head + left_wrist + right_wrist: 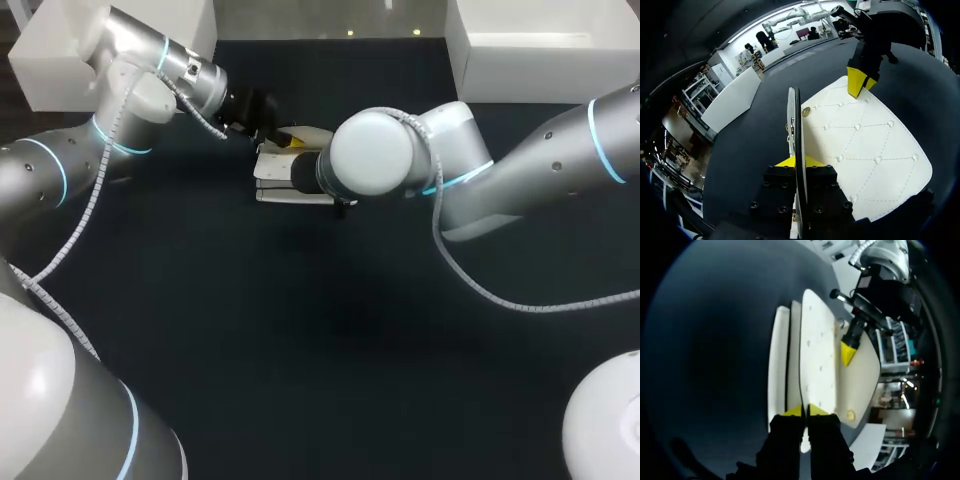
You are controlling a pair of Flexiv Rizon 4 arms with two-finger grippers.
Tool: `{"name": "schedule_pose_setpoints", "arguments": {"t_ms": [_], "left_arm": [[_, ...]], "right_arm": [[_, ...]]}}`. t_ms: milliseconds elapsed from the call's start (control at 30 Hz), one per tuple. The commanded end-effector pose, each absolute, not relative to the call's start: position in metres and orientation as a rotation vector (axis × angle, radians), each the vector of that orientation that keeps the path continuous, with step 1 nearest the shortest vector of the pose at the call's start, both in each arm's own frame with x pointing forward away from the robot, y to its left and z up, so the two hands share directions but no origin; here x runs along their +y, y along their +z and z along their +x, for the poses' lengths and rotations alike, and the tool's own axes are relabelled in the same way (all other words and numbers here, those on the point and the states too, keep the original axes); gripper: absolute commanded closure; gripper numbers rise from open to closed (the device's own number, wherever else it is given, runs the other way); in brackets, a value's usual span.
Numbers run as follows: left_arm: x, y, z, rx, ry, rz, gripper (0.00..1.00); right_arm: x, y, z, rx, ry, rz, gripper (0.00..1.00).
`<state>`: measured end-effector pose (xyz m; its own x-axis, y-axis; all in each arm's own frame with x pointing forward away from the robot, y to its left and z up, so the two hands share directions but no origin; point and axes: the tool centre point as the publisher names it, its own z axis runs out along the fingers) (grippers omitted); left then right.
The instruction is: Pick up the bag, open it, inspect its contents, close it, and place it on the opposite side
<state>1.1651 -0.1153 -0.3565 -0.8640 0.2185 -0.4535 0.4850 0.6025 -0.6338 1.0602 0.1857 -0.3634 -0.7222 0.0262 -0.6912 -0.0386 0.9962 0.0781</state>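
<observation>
A white quilted bag (pixel 284 180) lies at the table's back middle, between my two arms. My left gripper (pixel 799 161) is shut on a thin upright flap (pixel 795 120) of the bag, whose quilted face (pixel 865 150) spreads out beside it. In the head view the left gripper (pixel 273 136) sits at the bag's far edge. My right gripper (pixel 805 411) is shut on the edge of a white bag panel (pixel 817 355), opposite the left one. In the head view the right arm's wrist (pixel 372 155) hides its fingers. Nothing shows inside the bag.
A white box (pixel 50 60) stands at the back left corner and another white box (pixel 540 45) at the back right. Dark table surface (pixel 330 330) stretches in front of the bag.
</observation>
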Motion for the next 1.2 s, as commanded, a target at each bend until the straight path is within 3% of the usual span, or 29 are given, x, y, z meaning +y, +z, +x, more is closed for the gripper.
{"name": "schedule_pose_setpoints", "arguments": {"t_ms": [33, 200, 233, 267, 467, 567, 767, 800, 833, 1200], "left_arm": [[-0.114, -0.358, 1.146, 2.404, -1.098, 0.529, 1.00], [-0.112, -0.359, 1.148, 2.438, -1.105, 0.483, 0.99], [-0.111, -0.356, 1.149, 2.443, -1.097, 0.467, 0.77], [-0.111, -0.353, 1.150, 2.443, -1.092, 0.463, 0.67], [-0.109, -0.334, 1.156, 2.491, -1.095, 0.433, 0.53], [-0.106, -0.327, 1.161, 2.495, -1.097, 0.421, 0.58], [-0.105, -0.322, 1.166, 2.512, -1.053, 0.417, 0.79], [-0.106, -0.323, 1.166, 2.515, -1.047, 0.421, 0.84], [-0.106, -0.324, 1.166, 2.513, -1.028, 0.425, 0.98], [-0.104, -0.342, 1.134, 2.432, -1.024, 0.492, 1.00]], "right_arm": [[0.186, -0.365, 1.061, 2.373, 0.112, -0.007, 1.00], [0.186, -0.365, 1.061, 2.373, 0.112, -0.007, 1.00], [0.186, -0.365, 1.061, 2.373, 0.112, -0.007, 1.00], [0.186, -0.365, 1.061, 2.373, 0.112, -0.007, 1.00], [0.186, -0.365, 1.061, 2.373, 0.112, -0.007, 1.00], [0.186, -0.365, 1.061, 2.373, 0.112, -0.007, 1.00], [0.186, -0.365, 1.061, 2.373, 0.112, -0.007, 1.00], [0.186, -0.365, 1.061, 2.373, 0.112, -0.007, 1.00], [0.186, -0.365, 1.061, 2.373, 0.112, -0.007, 1.00], [0.186, -0.365, 1.061, 2.373, 0.112, -0.007, 1.00]]}}
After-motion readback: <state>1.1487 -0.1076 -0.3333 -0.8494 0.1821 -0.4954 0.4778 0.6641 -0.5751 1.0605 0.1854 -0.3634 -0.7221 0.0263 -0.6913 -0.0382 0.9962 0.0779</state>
